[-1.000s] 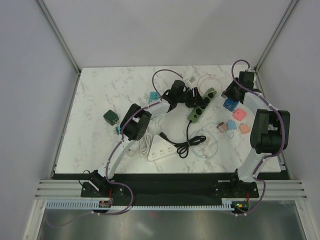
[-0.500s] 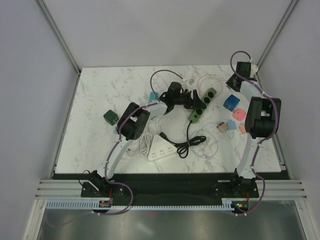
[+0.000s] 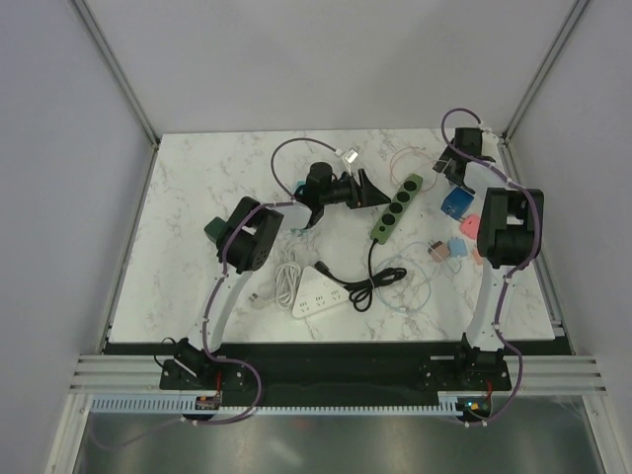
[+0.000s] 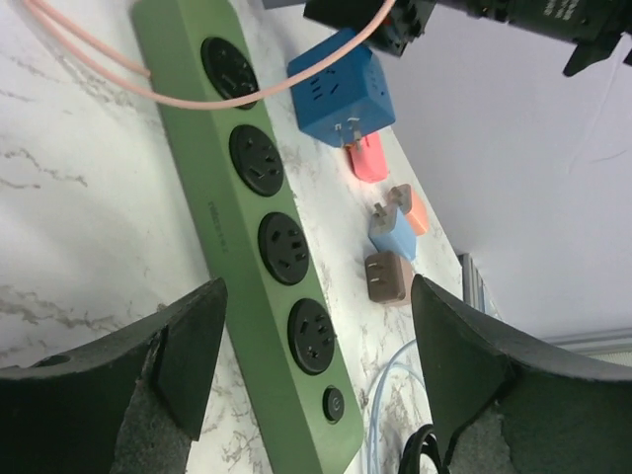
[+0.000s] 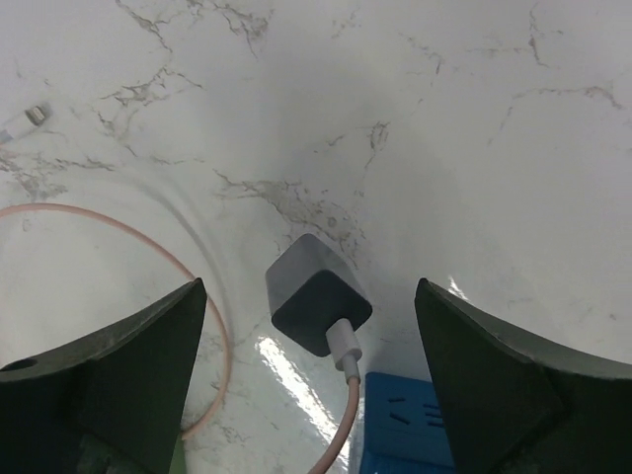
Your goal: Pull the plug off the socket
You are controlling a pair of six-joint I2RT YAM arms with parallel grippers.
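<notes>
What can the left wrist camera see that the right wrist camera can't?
Only the left wrist view shows the green power strip's four sockets, all empty, and the little plugs in pink, orange, blue and brown beside it. Only the right wrist view shows the dark grey charger, lying on the table with a cable plugged into it. Both show the marble table, the blue cube adapter and a pink cable.

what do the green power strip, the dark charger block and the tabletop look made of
Green power strip: looks like moulded plastic, matte to satin; even colour, rounded edges, soft sheen.
Dark charger block: probably matte plastic; flat dull grey faces.
Tabletop: marble-patterned, glossy, light glare beside the block; real stone or laminate cannot be told.
</notes>
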